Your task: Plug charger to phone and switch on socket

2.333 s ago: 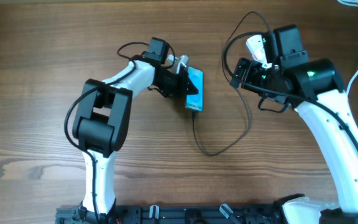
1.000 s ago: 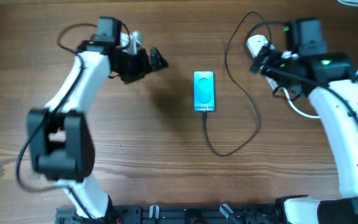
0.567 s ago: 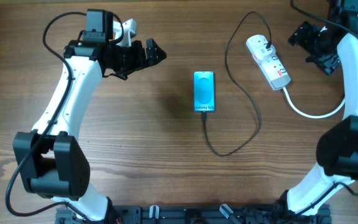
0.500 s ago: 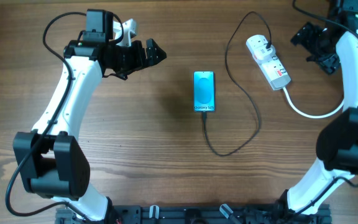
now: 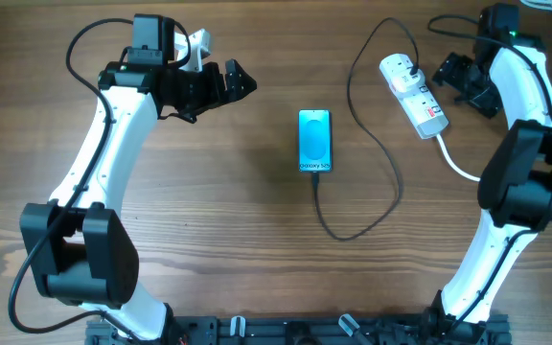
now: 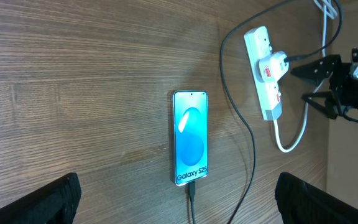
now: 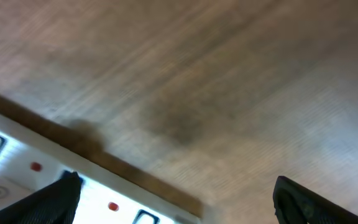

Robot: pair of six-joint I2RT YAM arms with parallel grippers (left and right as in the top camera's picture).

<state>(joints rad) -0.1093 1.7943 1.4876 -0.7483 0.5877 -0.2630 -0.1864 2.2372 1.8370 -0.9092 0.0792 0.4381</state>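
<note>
Left gripper [image 5: 230, 86] spread wide, empty, well left of phone [image 5: 314, 141], right gripper [image 5: 453, 81] spread, empty, just right of socket [image 5: 414, 96], screen reads "Galaxy S25", charger [image 5: 389, 196] meets phone's text-end edge.

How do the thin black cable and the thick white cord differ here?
The thin black cable is far slimmer than the thick white cord. The black cable loops from the white power strip to the turquoise-screened phone at its short edge; the white cord leaves the strip's end and curves away from the phone. Both start at the power strip.
</note>
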